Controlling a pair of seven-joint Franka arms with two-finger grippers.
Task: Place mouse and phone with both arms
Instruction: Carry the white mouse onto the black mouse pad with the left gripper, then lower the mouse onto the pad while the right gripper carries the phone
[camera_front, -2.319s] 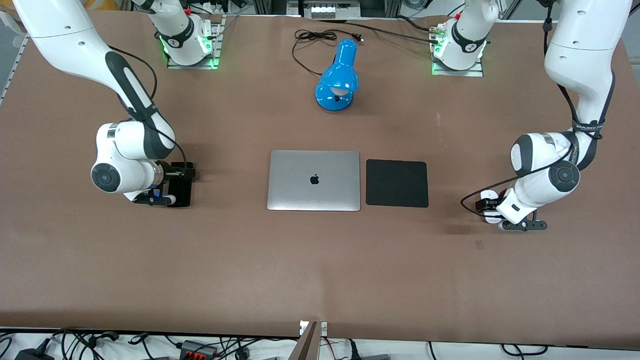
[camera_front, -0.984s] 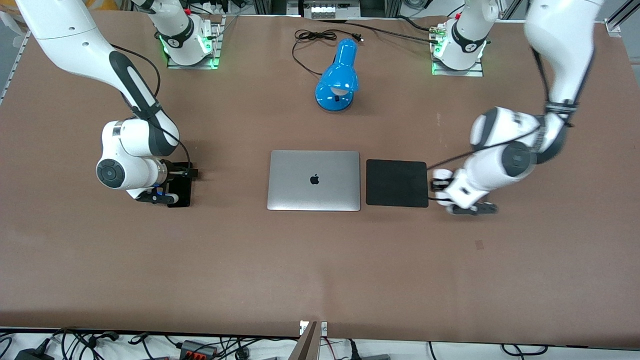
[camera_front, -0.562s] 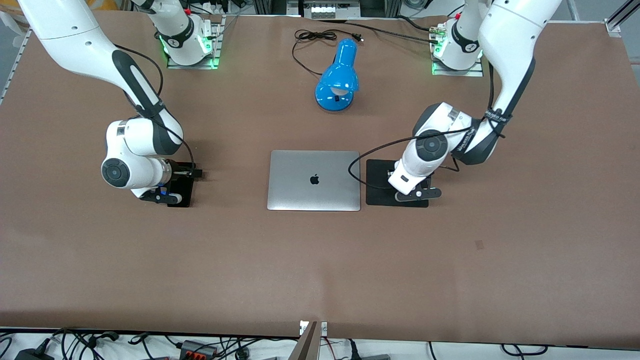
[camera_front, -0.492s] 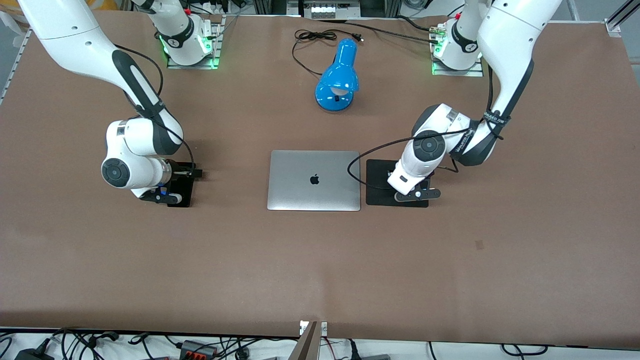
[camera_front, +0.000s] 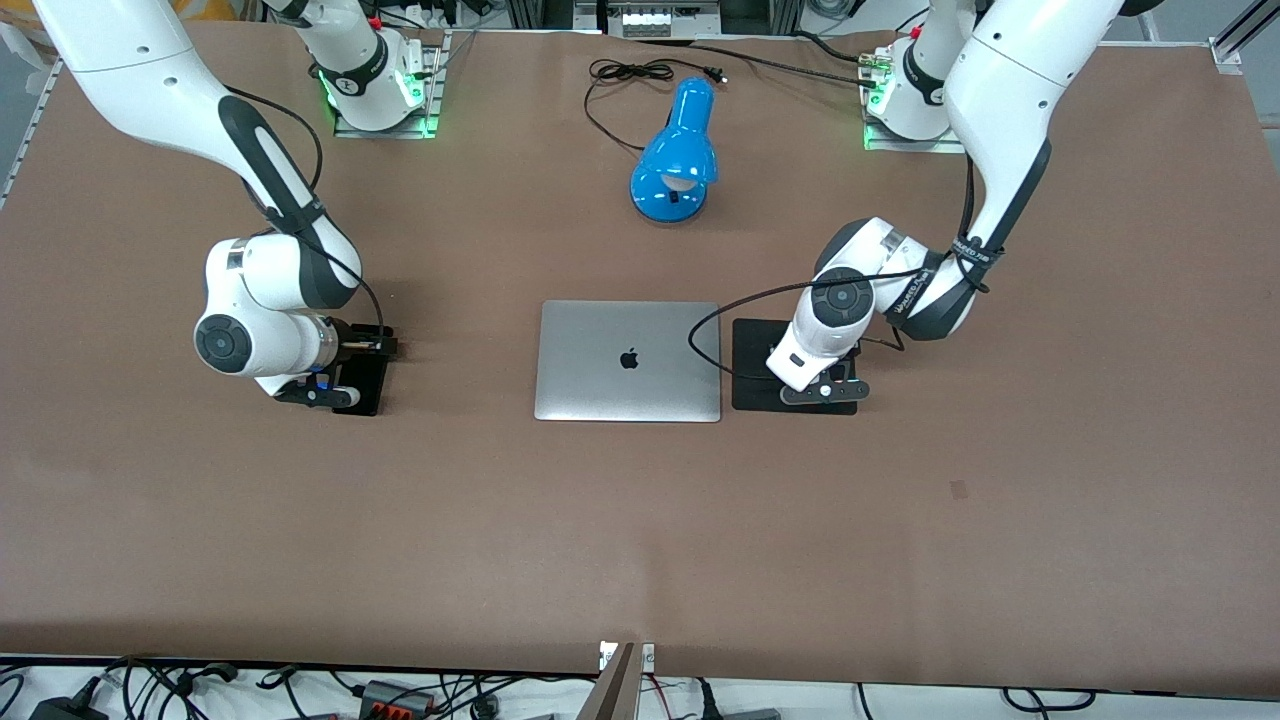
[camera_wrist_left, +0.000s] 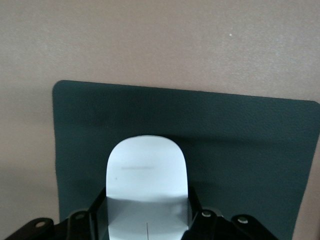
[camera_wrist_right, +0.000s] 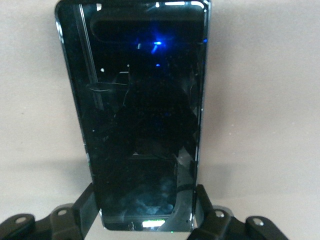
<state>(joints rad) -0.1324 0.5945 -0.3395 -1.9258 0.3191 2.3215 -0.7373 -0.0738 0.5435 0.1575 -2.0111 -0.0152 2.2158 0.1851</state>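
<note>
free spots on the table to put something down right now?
Bare table nearer the camera than the laptop. Crowded along the laptop's row: left gripper holds the mouse over the black mat; right gripper grips the phone.

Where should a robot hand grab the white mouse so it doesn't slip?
Probably by its two long sides, coming down from above, as the left gripper holds the mouse over the black mat. The sides are straighter and closer together than the rounded ends, and the glossy curved top offers nothing to pinch.
</note>
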